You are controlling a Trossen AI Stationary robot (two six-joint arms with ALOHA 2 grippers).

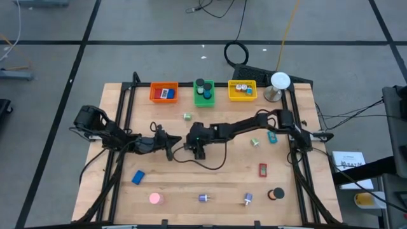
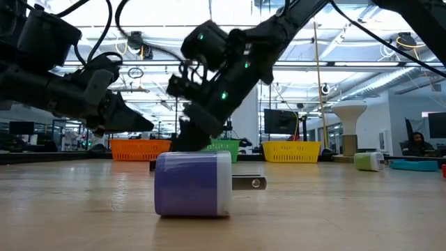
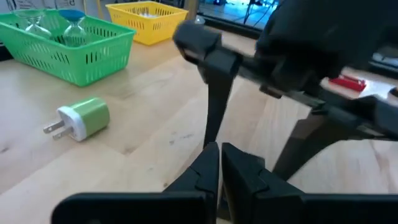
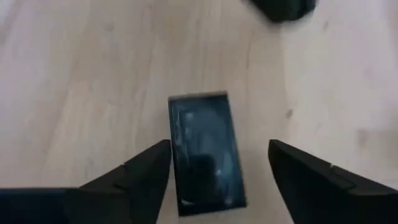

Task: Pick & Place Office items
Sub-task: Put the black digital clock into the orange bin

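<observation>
Worktop point(image 1: 210, 184), pale wood, with the green bin point(image 1: 204, 93) at its far edge taken as landmark: orange bin point(image 1: 163, 93) just beside it on one side, yellow bin point(image 1: 242, 90) just beside it on the other, white-domed stand point(image 1: 279, 86) beyond the yellow bin. Right hand point(image 4: 217, 171) nearer the front than the green bin, about the middle of the worktop, pointing down with fingers spread wide; a black block point(image 4: 205, 152) lies flat on the wood between them, touched by neither finger. Left hand point(image 3: 219, 168) just beside the right one, on the orange bin's side, fingers pressed together and holding nothing. Other office items loose on the worktop: green plug adapter point(image 1: 187, 116) near the green bin; blue block point(image 1: 138, 177), pink round piece point(image 1: 156, 198), purple plug adapter point(image 1: 203, 198), a second small purple piece point(image 1: 248, 200) and black round piece point(image 1: 277, 193) well apart from the green bin along the front edge; red clip point(image 1: 262, 170), a small green piece point(image 1: 255, 142) and a teal piece point(image 1: 271, 137) on the yellow bin's side
</observation>
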